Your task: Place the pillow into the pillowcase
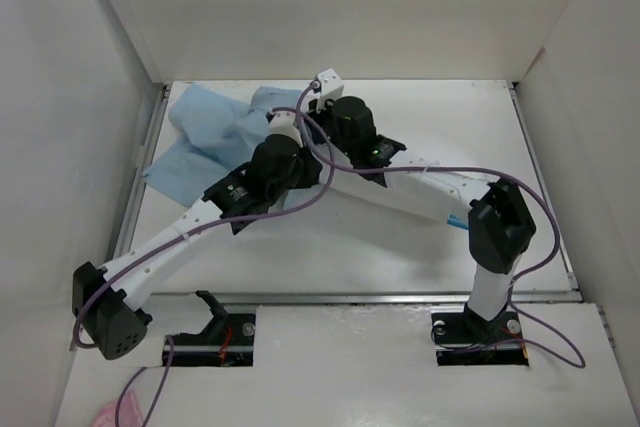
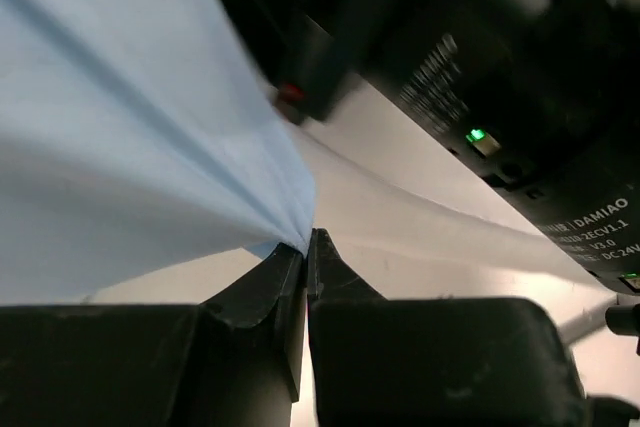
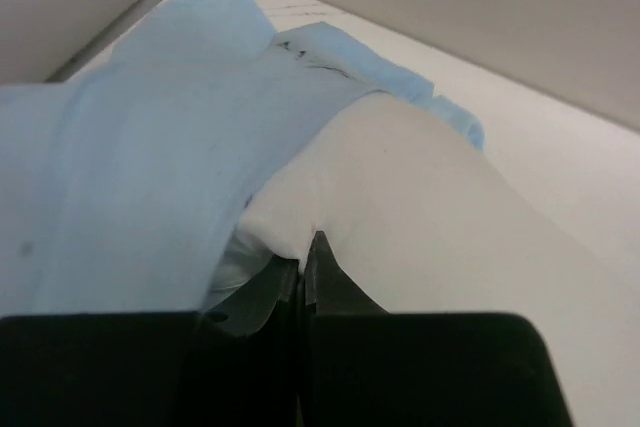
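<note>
The light blue pillowcase (image 1: 212, 137) lies crumpled at the table's far left. It fills the left of the right wrist view (image 3: 140, 177). The white pillow (image 3: 430, 217) lies beside it, its far end under blue fabric. In the top view the pillow is mostly hidden under the arms. My left gripper (image 2: 306, 243) is shut on a bunched fold of the pillowcase (image 2: 130, 137), pulled taut. My right gripper (image 3: 304, 249) is shut on a pinch of the pillow's white fabric at its left end. Both grippers meet over the cloth, left (image 1: 284, 123), right (image 1: 322, 89).
White walls close the table on the left (image 1: 60, 147), back (image 1: 340, 7) and right. A metal rail (image 1: 400, 297) runs along the near edge. The right arm's black motor housing (image 2: 480, 67) hangs close above my left gripper.
</note>
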`<state>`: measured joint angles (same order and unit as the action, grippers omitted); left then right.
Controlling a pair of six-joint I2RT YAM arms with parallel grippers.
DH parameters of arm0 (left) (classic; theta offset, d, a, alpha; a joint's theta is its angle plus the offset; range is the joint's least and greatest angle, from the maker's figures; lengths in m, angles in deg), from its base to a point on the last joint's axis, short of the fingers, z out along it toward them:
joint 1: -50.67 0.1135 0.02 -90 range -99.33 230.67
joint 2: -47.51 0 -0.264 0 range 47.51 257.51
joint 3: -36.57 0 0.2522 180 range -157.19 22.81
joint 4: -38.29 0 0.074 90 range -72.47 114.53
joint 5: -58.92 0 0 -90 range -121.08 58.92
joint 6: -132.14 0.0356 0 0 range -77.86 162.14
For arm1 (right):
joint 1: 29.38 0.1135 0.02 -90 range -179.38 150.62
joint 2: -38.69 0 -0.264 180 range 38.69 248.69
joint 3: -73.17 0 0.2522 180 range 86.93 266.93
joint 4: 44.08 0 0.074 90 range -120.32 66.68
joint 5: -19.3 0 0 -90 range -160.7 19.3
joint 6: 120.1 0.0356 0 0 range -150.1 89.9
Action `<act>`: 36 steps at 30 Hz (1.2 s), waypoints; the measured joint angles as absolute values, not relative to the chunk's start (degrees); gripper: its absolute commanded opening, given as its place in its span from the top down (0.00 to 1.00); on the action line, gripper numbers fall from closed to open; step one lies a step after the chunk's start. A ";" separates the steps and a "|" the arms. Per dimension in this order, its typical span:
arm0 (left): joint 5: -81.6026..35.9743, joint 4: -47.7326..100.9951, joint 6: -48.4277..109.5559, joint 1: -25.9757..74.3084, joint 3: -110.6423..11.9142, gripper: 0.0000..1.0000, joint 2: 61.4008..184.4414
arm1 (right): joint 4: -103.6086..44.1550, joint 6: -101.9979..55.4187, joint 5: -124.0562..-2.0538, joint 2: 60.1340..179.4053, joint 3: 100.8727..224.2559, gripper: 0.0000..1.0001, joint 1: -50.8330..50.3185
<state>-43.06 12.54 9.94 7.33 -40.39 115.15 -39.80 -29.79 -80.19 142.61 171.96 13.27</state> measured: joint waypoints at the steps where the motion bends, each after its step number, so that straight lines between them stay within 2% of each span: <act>1: -42.95 12.08 9.02 6.11 -39.45 1.00 115.33 | -40.17 -27.67 -80.65 143.22 171.99 1.00 14.03; 6: -38.95 12.60 3.40 3.60 -28.61 1.00 116.00 | -43.58 -16.30 -80.76 145.21 169.71 1.00 15.56; 11: -34.71 15.16 0.69 2.68 -24.44 1.00 116.46 | -45.46 -10.40 -78.88 145.21 166.59 0.98 16.42; 13: -33.38 15.86 1.06 2.09 -24.48 1.00 116.48 | -46.27 -10.86 -75.34 145.08 165.95 0.83 16.24; 14: -32.99 15.47 1.39 1.80 -24.72 0.95 116.48 | -46.88 -11.30 -72.85 144.86 165.19 0.61 16.02; 15: -32.86 13.72 1.78 1.41 -25.31 0.83 116.57 | -47.75 -11.69 -69.66 144.53 164.18 0.48 15.76; 16: -33.08 10.62 2.05 0.93 -26.62 0.69 116.70 | -48.12 -12.50 -66.38 144.09 163.16 0.43 15.54; 17: -33.43 7.62 2.44 0.41 -28.31 0.39 116.81 | -48.21 -13.24 -63.71 143.57 162.22 0.39 15.43; 18: -33.71 4.32 2.64 -0.27 -30.58 0.00 116.90 | -48.28 -13.96 -61.79 142.91 161.45 0.34 15.28; 24: -38.76 -7.37 2.18 -2.28 -45.33 0.00 112.83 | -41.24 -18.82 -61.59 131.99 156.25 0.26 14.91; 26: -42.19 -9.82 1.81 -1.43 -48.48 0.00 109.64 | -37.11 -20.59 -64.52 127.31 155.44 0.17 14.14; 28: -45.73 -11.70 1.52 0.76 -51.30 0.00 107.52 | -33.22 -22.14 -67.84 123.42 155.33 0.14 13.36; 32: -52.68 -14.35 1.26 7.57 -56.39 0.00 108.55 | -28.58 -24.69 -74.53 118.43 154.30 0.14 11.83; 36: -54.71 -14.98 3.91 14.72 -60.39 0.00 116.70 | -24.83 -27.21 -76.89 117.08 152.27 0.14 9.75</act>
<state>-54.71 -14.98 3.91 14.72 -60.39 116.70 -24.83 -27.21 -76.89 117.08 152.27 9.75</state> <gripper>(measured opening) 0.997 0.861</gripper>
